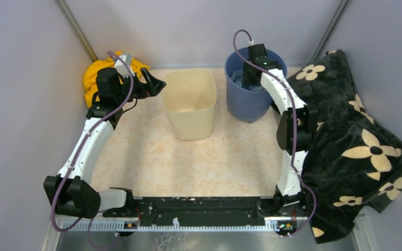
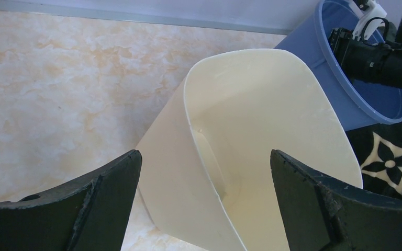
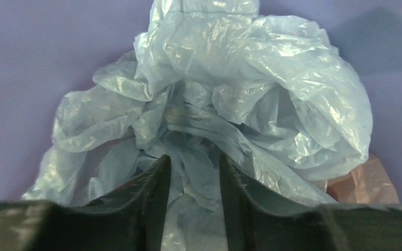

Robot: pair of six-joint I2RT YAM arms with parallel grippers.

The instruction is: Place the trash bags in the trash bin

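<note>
The trash bags [image 3: 251,89], a crumpled mass of pale-blue film, are seen lying inside the blue bucket [image 1: 246,107] at the far right of the table [image 1: 188,162], where the right gripper [image 3: 193,162] is lowered among them. In the right wrist view its fingers [image 3: 154,201] are drawn close together. A fold of the plastic lies beneath the narrow gap between them, and the creases of the film run down toward that gap. A pinkish scrap [image 3: 369,183] is glimpsed beside the bags at lower right; what it is cannot be told. The cream trash bin [image 1: 191,123] is stood upright just beside the bucket, on its left, well clear of the bags themselves. The left gripper [image 2: 205,159] is held near the bin's left rim with its fingers spread wide apart, and the bin's open mouth is framed between them in the left wrist view. A yellow cloth [image 1: 95,76] is bunched in the far left corner behind the left arm. A dark flowered blanket [image 1: 361,146] is draped along the table's right edge.
</note>
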